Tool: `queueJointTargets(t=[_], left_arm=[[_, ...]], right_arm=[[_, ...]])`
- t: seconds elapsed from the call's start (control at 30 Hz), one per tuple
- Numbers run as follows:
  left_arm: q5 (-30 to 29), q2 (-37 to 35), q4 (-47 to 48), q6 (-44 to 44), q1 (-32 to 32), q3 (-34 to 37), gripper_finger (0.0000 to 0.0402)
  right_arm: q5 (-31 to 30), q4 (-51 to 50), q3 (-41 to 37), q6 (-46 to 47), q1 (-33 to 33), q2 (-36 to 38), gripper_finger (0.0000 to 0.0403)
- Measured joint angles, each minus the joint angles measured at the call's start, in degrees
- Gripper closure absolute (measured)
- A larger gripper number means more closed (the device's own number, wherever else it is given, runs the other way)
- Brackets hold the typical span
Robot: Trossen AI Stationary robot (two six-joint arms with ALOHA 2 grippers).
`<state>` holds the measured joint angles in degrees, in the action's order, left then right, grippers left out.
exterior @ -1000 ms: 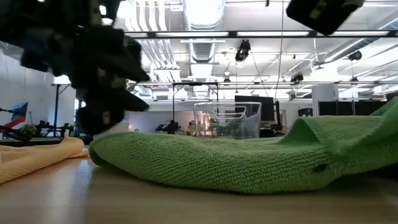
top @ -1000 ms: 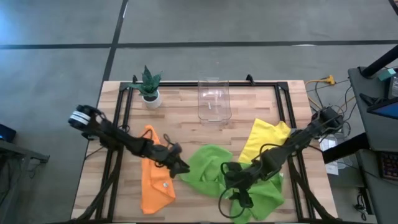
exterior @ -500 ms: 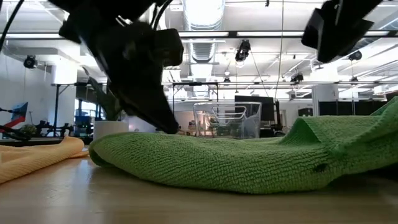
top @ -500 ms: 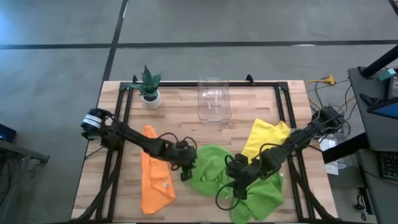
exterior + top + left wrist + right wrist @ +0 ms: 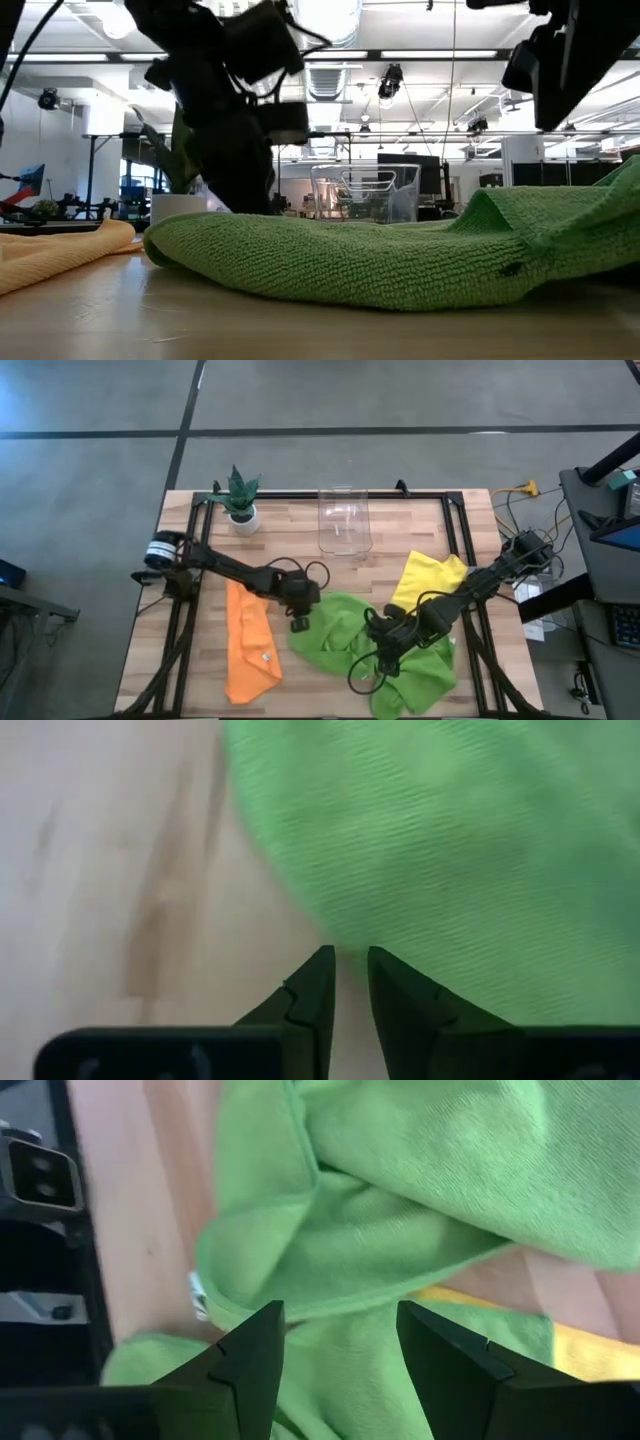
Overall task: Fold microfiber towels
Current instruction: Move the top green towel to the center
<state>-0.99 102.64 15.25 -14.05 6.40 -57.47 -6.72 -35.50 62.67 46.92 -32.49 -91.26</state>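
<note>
Centre of the high view: crumpled lime green microfiber towels (image 5: 345,635), a heap of two overlapping cloths on the wooden slat table (image 5: 290,535). Orange microfiber towel (image 5: 245,645) lies lower left of the heap, loosely doubled; yellow microfiber towel (image 5: 425,578) lies right of centre, partly under the green heap. Left gripper (image 5: 300,622) sits at the heap's left edge; in the left wrist view its fingers (image 5: 310,995) are nearly together w/ a thin gap, tips at the green hem, no cloth visibly betw. them. Right gripper (image 5: 378,660) hangs over the heap's lower middle, fingers (image 5: 250,1355) well apart, holding nothing. Clear plastic bin (image 5: 343,520) and small potted plant (image 5: 240,495) stand at upper centre and upper left, well apart from the cloths.

Risks, as judged:
- Left claw may close on air or one thin hem, so the edge slips on lifting.
- The green cloths overlap; a pinch may take both layers.
- Dragging could pull the yellow cloth along.
</note>
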Motion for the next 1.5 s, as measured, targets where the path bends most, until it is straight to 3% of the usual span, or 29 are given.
queueJointTargets(t=[0.3,0.37,0.47,0.57,0.8,1.0,1.17,1.27,1.4,1.5], left_arm=[[0.0,-0.8,3.1,4.2,-7.3,0.0,0.0353],[5.3,-1.9,2.8,4.3,-7.9,-0.2,0.0353],[18.2,-3.3,-1.4,5.8,-6.4,-0.4,0.0353],[18.9,-1.7,-3.0,6.3,-3.6,-0.3,0.0353],[13.7,4.3,-2.7,5.5,0.0,-3.0,0.0353],[1.0,6.6,7.6,6.8,-0.3,-5.9,0.0353],[-5.9,5.6,8.1,13.1,-1.8,-6.9,0.0353],[-10.5,5.3,8.6,15.9,-3.6,-7.2,0.0353],[-20.9,3.2,11.6,13.7,-5.2,-6.8,0.0353],[-22.1,-1.3,12.2,11.5,-5.6,-6.8,0.0353]], right_arm=[[-1.5,-5.0,0.0,-0.4,0.2,0.3,0.0214],[-2.9,-5.3,0.0,-0.9,0.2,1.3,0.0215],[-6.4,-5.7,-0.3,-2.0,0.2,3.7,0.0216],[-11.4,-6.7,-1.0,-3.3,0.4,6.6,0.0216],[-18.8,-10.1,-1.9,-1.2,1.5,14.7,0.0216],[-20.9,-11.1,-3.9,4.7,1.5,21.3,0.0216],[-21.0,-10.0,-6.0,10.1,1.5,23.9,0.0216],[-21.0,-7.2,-7.3,11.4,1.5,23.7,0.0216],[-21.0,1.9,-9.8,11.5,1.4,22.5,0.0216],[-21.0,8.6,-11.1,9.8,1.4,20.8,0.0216]])
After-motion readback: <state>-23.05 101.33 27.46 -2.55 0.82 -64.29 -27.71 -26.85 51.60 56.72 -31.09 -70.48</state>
